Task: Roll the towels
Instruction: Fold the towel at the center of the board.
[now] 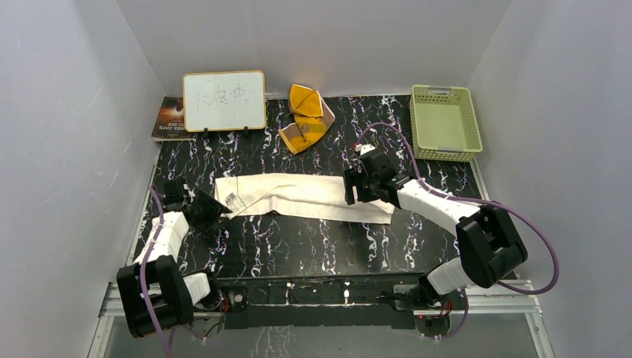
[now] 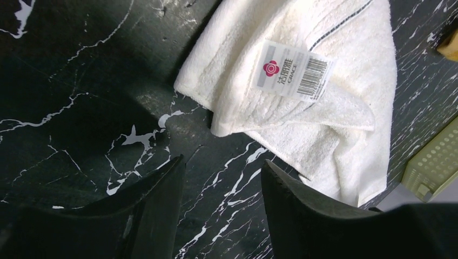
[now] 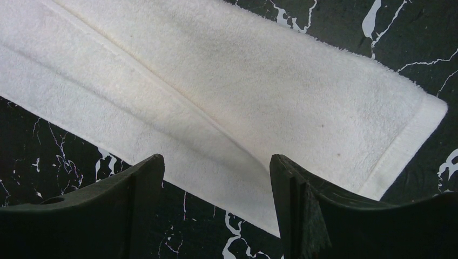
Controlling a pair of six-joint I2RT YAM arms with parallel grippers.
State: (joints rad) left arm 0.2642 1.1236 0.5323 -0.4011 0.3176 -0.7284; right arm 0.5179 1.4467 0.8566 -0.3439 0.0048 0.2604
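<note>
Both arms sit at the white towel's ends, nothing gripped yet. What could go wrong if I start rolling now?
1. The white towel is bunched at its left end, a label on top: a roll begun there may go lopsided.
2. It lies folded in layers under the open right fingers: pinching only the top layer could unfold it.

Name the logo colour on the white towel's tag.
Pinkish-red flower logo on the cream towel's tag; left wrist view shows it best.
</note>
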